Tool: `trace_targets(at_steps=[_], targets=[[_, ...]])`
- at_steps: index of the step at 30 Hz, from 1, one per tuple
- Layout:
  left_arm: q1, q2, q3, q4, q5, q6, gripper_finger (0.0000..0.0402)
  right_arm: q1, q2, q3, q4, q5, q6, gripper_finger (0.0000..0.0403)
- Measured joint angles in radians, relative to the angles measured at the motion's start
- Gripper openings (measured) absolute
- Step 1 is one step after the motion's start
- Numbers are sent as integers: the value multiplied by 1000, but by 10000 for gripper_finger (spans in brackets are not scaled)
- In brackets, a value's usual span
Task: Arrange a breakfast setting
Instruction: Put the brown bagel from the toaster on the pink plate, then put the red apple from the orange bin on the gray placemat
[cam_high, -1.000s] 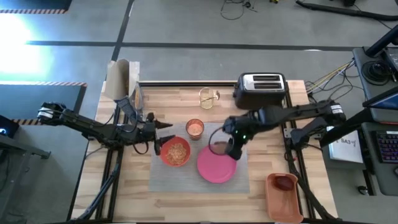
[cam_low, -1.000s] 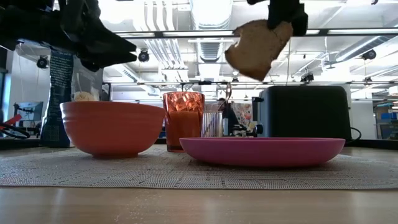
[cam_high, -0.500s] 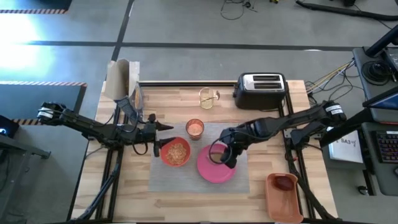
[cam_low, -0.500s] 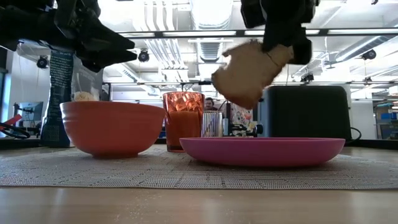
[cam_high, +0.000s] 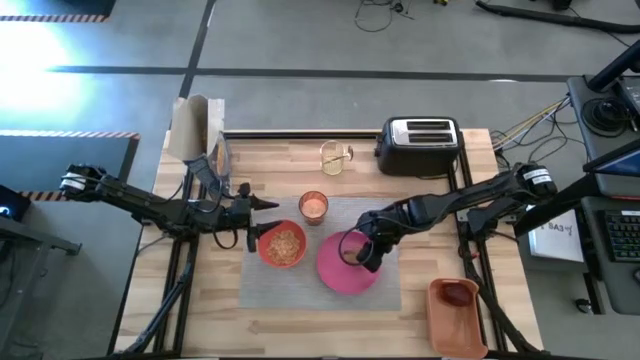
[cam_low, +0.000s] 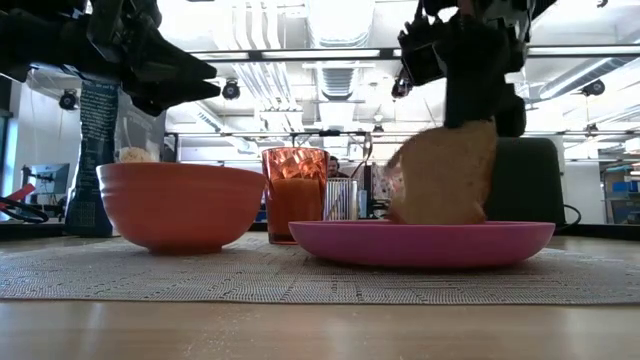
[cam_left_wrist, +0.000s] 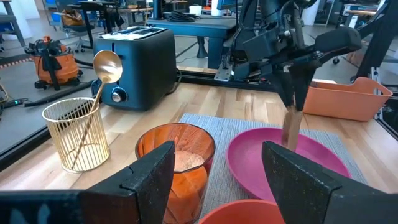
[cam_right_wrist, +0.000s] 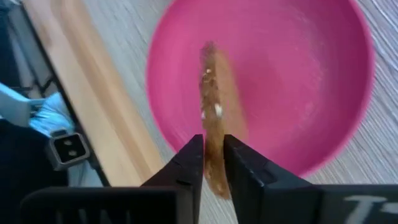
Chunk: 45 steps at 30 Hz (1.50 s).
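Wooden table (cam_high: 290, 315): grey placemat (cam_high: 270, 285), toaster (cam_high: 420, 143), orange bin (cam_high: 456, 318).

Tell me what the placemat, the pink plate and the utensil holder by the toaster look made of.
Placemat: grey woven fabric or vinyl mesh, going by its visible weave.
Pink plate: probably matte plastic, with a smooth, uniform colour and dull sheen.
Utensil holder: thin gold-coloured metal wire, see-through between bars, holding a shiny gold spoon.

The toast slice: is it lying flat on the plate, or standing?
Standing on edge: the toast slice is upright on the pink plate, pinched by the right tool.
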Motion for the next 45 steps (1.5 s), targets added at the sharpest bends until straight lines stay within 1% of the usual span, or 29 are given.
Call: trace_targets(at_steps=[4, 8, 11, 15, 20, 25, 30, 33, 36, 40, 42, 45], targets=[[0, 0, 0, 0, 0, 0, 223, 0, 0, -6, 53, -8, -15, 94], [0, 0, 0, 0, 0, 0, 223, 0, 0, -6, 51, -8, -24, 132], [0, 0, 0, 0, 0, 0, 223, 0, 0, 3, 37, -8, -29, 148], [0, 0, 0, 0, 0, 0, 223, 0, 0, 35, 23, -7, -41, 154], [0, 0, 0, 0, 0, 0, 223, -3, 0, 83, -5, 45, -76, 147], [0, 0, 0, 0, 0, 0, 223, -2, 0, 132, 17, 35, -98, 144], [0, 0, 0, -4, 1, -1, 223, 0, 0, 177, 1, 36, -106, 144], [0, 0, 0, -15, 4, -4, 223, 0, 0, 214, -100, 34, -61, 140], [0, 0, 0, -29, 15, -9, 223, 10, 0, 258, -318, 34, 33, 136], [0, 0, 0, -34, 16, -11, 223, 59, 0, 296, -593, 31, 217, 135], [0, 0, 0, -35, 16, -11, 223, 91, 0, 308, -665, 27, 306, 137], [0, 0, 0, -36, 16, -7, 223, 150, -1, 316, -665, 28, 409, 146]])
